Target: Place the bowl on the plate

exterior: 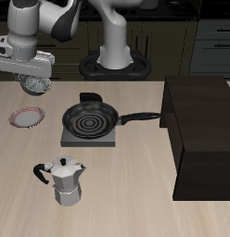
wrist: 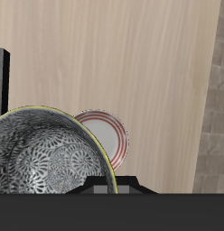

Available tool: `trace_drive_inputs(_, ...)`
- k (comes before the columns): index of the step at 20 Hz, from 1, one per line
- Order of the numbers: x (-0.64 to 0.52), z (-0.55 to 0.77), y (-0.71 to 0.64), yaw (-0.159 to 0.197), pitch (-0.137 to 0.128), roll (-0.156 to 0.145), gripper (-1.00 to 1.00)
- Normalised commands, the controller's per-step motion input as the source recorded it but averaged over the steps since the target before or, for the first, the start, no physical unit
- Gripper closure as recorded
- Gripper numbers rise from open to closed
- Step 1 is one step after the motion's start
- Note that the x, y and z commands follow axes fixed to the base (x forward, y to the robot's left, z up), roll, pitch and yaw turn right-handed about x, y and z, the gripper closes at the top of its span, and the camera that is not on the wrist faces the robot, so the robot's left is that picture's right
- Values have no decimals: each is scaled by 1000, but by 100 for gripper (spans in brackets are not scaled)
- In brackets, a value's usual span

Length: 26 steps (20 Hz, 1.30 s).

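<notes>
My gripper (exterior: 33, 81) is clenched on the bowl (exterior: 34, 86), holding it in the air near the table's back edge — its speckled inside shows in the lower left of my wrist view (wrist: 51, 153). The plate (exterior: 27, 116) lies on the table (exterior: 117, 185) just nearer the front, apart from the bowl. Farther along sit the moka pot (exterior: 64, 180) and the frying pan (exterior: 89, 118) — then the dark cabinet (exterior: 200, 130).

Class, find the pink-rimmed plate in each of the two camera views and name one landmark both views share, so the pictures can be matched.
Exterior view: the plate lies on the table beside the stove burner, below the raised bowl.
Wrist view: the plate shows partly, peeking out from behind the bowl rim, on the bare wood.
Shared landmark: the bowl held at the gripper, close to the plate in both.
</notes>
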Motion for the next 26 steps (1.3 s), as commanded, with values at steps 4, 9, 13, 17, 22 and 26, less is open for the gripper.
trace_drive_inputs(4, -92, -218, -98, 0, 34, -16, 100)
trace_drive_inputs(9, -55, -157, -167, 0, 25, -31, 100)
trace_drive_inputs(13, 10, -161, -46, -14, 17, -13, 100)
trace_drive_inputs(17, 64, -116, -6, 14, -7, -14, 100)
trace_drive_inputs(22, 167, -93, 114, 17, -4, 9, 100)
trace_drive_inputs(26, 40, -184, 61, 9, 22, 18, 100)
